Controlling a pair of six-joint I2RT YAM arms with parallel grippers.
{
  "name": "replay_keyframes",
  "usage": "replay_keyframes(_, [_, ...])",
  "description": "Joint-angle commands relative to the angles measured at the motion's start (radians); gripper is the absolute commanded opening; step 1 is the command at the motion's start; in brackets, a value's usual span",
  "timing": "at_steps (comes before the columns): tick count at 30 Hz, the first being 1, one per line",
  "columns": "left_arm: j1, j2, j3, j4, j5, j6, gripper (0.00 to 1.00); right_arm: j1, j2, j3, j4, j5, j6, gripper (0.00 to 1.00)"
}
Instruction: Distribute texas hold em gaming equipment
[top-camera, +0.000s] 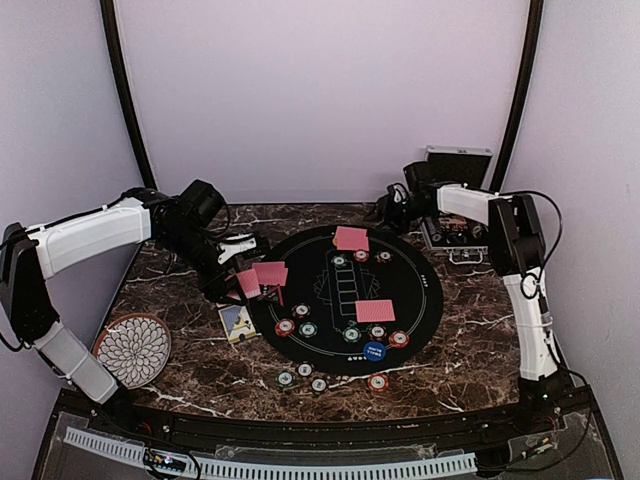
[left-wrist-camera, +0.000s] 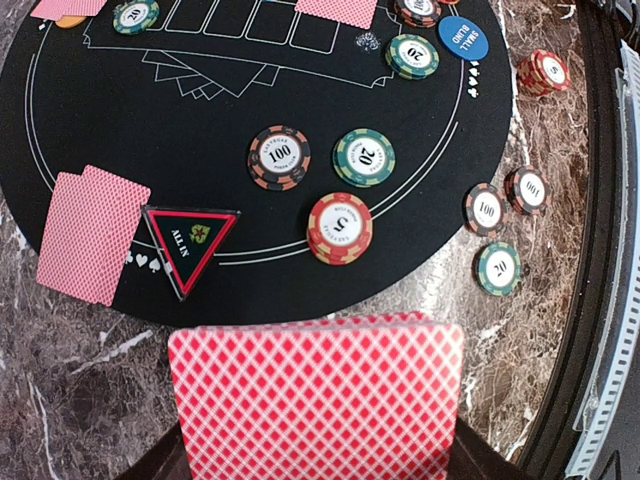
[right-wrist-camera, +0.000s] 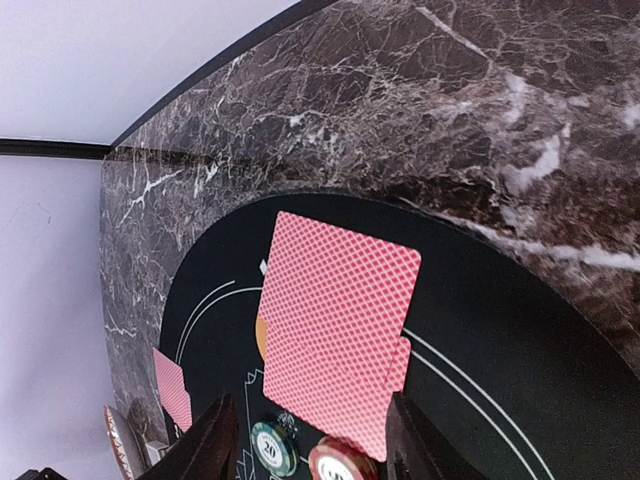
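My left gripper (top-camera: 240, 278) is shut on a deck of red-backed cards (left-wrist-camera: 315, 400) and holds it over the mat's left edge; its fingers are hidden behind the deck. Two red-backed cards (left-wrist-camera: 90, 235) lie on the black mat beside a triangular "ALL IN" marker (left-wrist-camera: 190, 240). Chips marked 100 (left-wrist-camera: 279, 157), 20 (left-wrist-camera: 364, 157) and 5 (left-wrist-camera: 340, 227) lie near them. My right gripper (right-wrist-camera: 312, 450) is open and empty, just above two cards (right-wrist-camera: 335, 330) at the mat's far edge. An orange disc (right-wrist-camera: 260, 338) peeks from under those cards. A blue button disc (top-camera: 374, 351) lies at the mat's near edge.
The round black mat (top-camera: 420, 290) fills the middle of the marble table. A flower-patterned plate (top-camera: 135, 348) sits front left. The open chip case (top-camera: 455, 238) stands back right. A small card box (top-camera: 237, 322) lies left of the mat. Several chips (top-camera: 303, 378) lie off the mat's near edge.
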Motion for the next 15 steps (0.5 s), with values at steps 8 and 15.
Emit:
replay_keyframes(8, [0.001, -0.036, 0.008, -0.014, 0.021, 0.006, 0.0, 0.162, -0.414, -0.417, 0.188, -0.037, 0.019, 0.67])
replay_keyframes(15, [0.001, -0.031, 0.013, -0.013, 0.026, 0.0, 0.0, 0.357, -0.485, -0.597, 0.395, -0.162, 0.182, 0.76])
